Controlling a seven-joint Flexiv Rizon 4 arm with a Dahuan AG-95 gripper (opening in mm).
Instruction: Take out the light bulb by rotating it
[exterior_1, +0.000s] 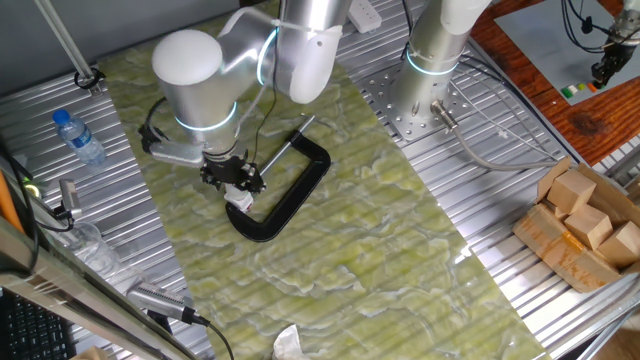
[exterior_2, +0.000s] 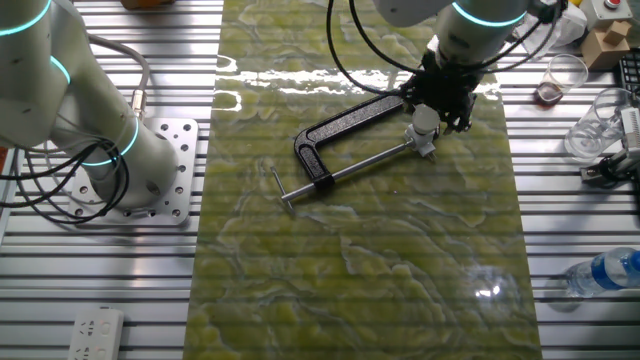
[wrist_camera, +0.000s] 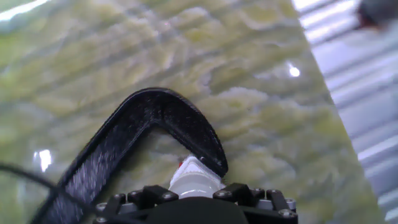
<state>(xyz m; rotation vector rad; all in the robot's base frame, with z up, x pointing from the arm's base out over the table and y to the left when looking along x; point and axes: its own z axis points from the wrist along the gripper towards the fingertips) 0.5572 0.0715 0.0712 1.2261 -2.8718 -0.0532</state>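
The small white light bulb (exterior_1: 240, 198) sits in its white base at one jaw of the black C-clamp (exterior_1: 295, 195), which lies flat on the green marbled mat. My gripper (exterior_1: 232, 180) points straight down over it. In the other fixed view the bulb (exterior_2: 424, 124) shows just below the gripper (exterior_2: 441, 104), by the clamp (exterior_2: 345, 122) end. The hand view has the bulb (wrist_camera: 196, 179) below, between my two black fingers, the gripper (wrist_camera: 196, 194) open, with the clamp's bend (wrist_camera: 158, 115) just beyond.
A water bottle (exterior_1: 78, 137) lies on the slatted table at the left. A box of wooden blocks (exterior_1: 585, 225) stands at the right. A second arm's base (exterior_1: 430, 70) rises behind the mat. A crumpled white scrap (exterior_1: 287, 343) lies at the mat's front edge. Clear cups (exterior_2: 595, 130) stand nearby.
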